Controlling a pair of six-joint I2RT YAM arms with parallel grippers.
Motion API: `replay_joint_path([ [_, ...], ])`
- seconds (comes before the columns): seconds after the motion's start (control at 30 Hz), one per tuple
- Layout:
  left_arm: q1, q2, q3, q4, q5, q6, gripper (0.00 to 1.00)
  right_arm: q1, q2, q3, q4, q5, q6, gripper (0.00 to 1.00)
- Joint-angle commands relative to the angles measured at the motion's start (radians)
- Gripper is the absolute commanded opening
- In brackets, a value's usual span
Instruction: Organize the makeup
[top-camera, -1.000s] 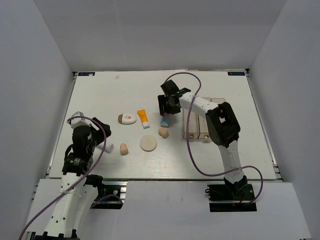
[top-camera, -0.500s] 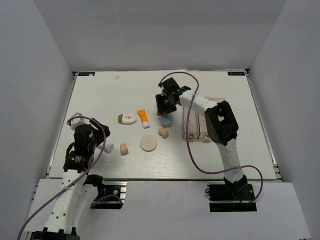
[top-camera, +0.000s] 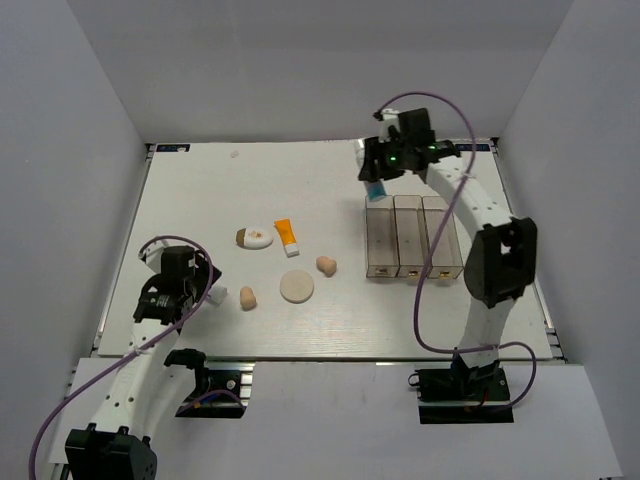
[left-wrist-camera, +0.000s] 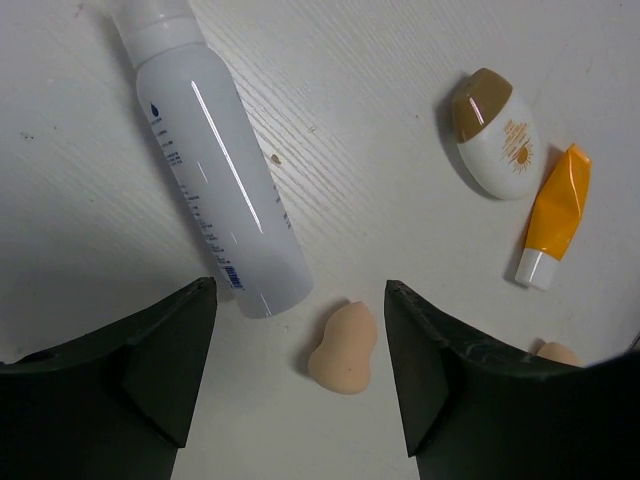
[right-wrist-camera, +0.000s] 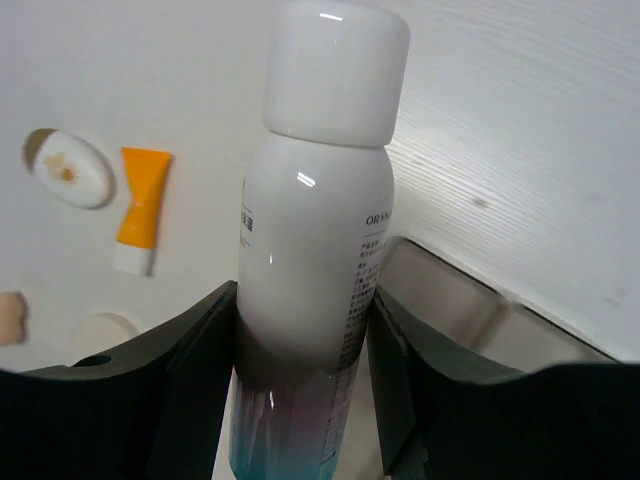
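Pink-white-blue bottle sits clamped between the fingers of the right gripper, white cap pointing away from the wrist and blue end toward the palm. It hangs at the far-left corner of the clear organizer. The step in hand looks like dropping it into the organizer's left compartment. To do that well, I would centre the bottle over that slot, line its long axis up with the compartment, and lower it below the rim before letting go. The walls are thin clear plastic, so a bottle that catches an edge could shove the whole organizer along the table. The left gripper stands open with nothing in it, well to the organizer's left, over a white spray bottle and a peach sponge. The oval compact, orange tube, round puff and second sponge lie loose on the table left of the organizer. On the held bottle the letters "ORAN" can be read before the curve cuts them off, and the print below is too fine to read. The white spray bottle carries a drop symbol, small print and a barcode. The compact bears an orange sun emblem with illegible text.
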Motion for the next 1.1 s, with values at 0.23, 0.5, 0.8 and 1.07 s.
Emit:
replay_joint_path([
  [0.23,0.007,0.004,0.008,-0.009,-0.053,-0.033,0.83,-0.263,-0.261,-0.285,-0.032,0.123,-0.202,0.00],
  [0.5,0.007,0.030,0.011,-0.006,-0.061,-0.024,0.84,-0.327,-0.302,-0.425,-0.007,0.142,-0.230,0.00],
  [0.8,0.007,0.011,0.005,-0.001,-0.064,-0.024,0.86,-0.393,-0.308,-0.545,-0.004,0.148,-0.268,0.00],
  [1.07,0.007,0.036,0.006,0.001,-0.066,-0.022,0.88,-0.405,-0.290,-0.571,0.011,0.099,-0.270,0.43],
])
